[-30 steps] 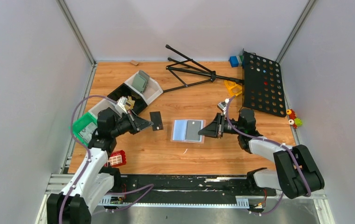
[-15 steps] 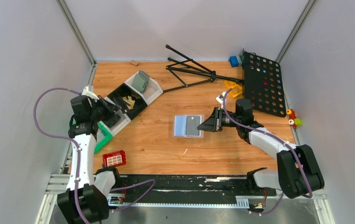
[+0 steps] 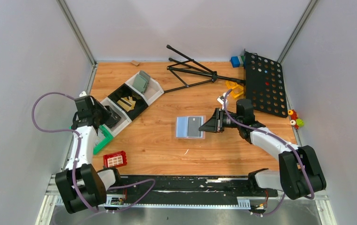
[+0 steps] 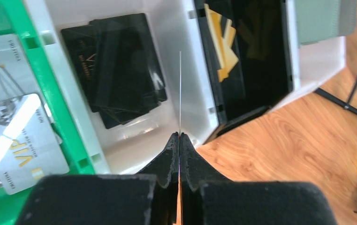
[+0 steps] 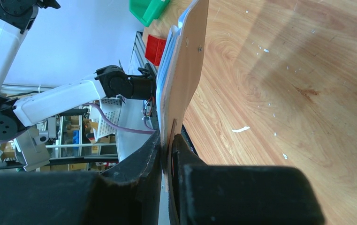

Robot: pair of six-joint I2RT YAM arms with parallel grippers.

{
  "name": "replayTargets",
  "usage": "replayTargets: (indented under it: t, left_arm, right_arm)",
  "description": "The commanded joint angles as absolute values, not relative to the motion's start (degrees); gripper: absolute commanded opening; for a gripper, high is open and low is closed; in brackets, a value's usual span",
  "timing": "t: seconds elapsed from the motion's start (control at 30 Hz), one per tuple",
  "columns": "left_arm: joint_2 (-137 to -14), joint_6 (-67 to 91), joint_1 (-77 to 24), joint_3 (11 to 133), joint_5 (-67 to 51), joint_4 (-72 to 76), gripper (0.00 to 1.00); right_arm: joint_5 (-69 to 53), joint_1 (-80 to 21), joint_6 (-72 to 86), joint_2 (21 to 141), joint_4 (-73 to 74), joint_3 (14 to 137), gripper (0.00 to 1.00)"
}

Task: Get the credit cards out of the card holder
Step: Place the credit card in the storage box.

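Note:
The card holder, light blue-grey with a black pocket panel, is held at mid-table. My right gripper is shut on its right edge. In the right wrist view the card holder is seen edge-on, tan back toward the wood, pinched between the fingers of my right gripper. My left gripper is shut on a thin credit card seen edge-on. It hangs over a white bin with a stack of black credit cards. From above, the left gripper is over that white bin.
A green bin with white VIP cards sits left of the white one. To its right are a black bin with gold cards and a white bin holding a grey-green holder. A red block, a folded black stand and a perforated black board lie around.
My left arm carried a black card from beside the card holder leftward to above the white bin. My right gripper shifted the holder slightly toward the back.

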State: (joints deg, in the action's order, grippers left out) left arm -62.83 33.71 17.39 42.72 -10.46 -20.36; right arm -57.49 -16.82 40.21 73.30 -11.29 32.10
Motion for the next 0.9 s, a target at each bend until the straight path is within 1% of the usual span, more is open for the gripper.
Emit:
replayTargets:
  t: [0.0,0.1,0.27,0.33,0.4,0.43,0.5,0.53,0.57,0.6,0.63,0.67,0.7,0.8,0.87]
  left_arm:
    - [-62.2,32.8,18.1,40.8,-4.6,-15.2,0.00]
    - [-64.4,32.9,18.3,41.0,-4.3,-14.3,0.00]
    - [-67.5,35.3,18.3,40.2,-4.3,-9.4,0.00]
    - [-67.9,36.5,18.2,40.0,-2.8,-8.2,0.00]
    - [-68.2,36.9,18.3,40.3,-1.8,-8.4,0.10]
    - [-68.1,36.9,18.3,40.6,-1.7,-8.5,0.19]
    - [-67.5,37.5,18.3,40.3,-1.8,-8.0,0.27]
    - [-67.1,37.9,18.3,40.2,-1.6,-8.0,0.36]
    - [-66.6,38.2,18.2,40.1,-1.3,-8.0,0.47]
    - [-66.1,38.5,18.2,39.9,-1.0,-8.0,0.59]
    - [-65.5,39.0,18.3,39.7,-0.6,-8.0,0.69]
    - [-65.0,39.3,18.3,39.3,-0.8,-7.7,0.72]
    - [-64.5,39.6,18.2,38.9,-1.7,-7.1,0.73]
    - [-63.8,39.5,18.1,38.1,-3.3,-6.4,0.74]
    - [-63.9,39.3,18.1,37.5,-3.5,-5.6,0.74]
  right_arm:
    - [-57.4,-17.4,39.6,72.5,-13.0,34.3,0.00]
    - [-58.1,-18.1,41.6,72.0,-11.8,35.9,0.00]
    - [-57.4,-20.5,47.2,67.2,-7.2,39.0,0.00]
    - [-60.5,-20.6,51.6,65.6,-7.1,40.2,0.00]
    - [-62.3,-20.7,51.0,63.8,-2.7,42.8,0.00]
    - [-61.4,-20.7,48.2,62.4,2.9,44.6,0.00]
    - [-56.1,-20.7,43.8,59.7,12.9,48.3,0.00]
    - [-52.5,-20.6,42.6,58.2,16.1,49.3,0.00]
    - [-51.0,-20.5,41.8,56.7,17.1,49.6,0.00]
    - [-50.1,-20.4,41.6,55.5,17.2,49.7,0.00]
    - [-49.3,-20.3,42.4,54.2,16.6,49.7,0.00]
    - [-49.1,-20.3,43.5,53.2,15.5,49.4,0.00]
    - [-49.2,-20.2,44.7,52.3,13.1,48.9,0.00]
    - [-47.0,-19.7,45.2,50.8,12.0,46.0,0.00]
    - [-49.3,-17.7,46.7,51.1,9.5,43.5,0.00]
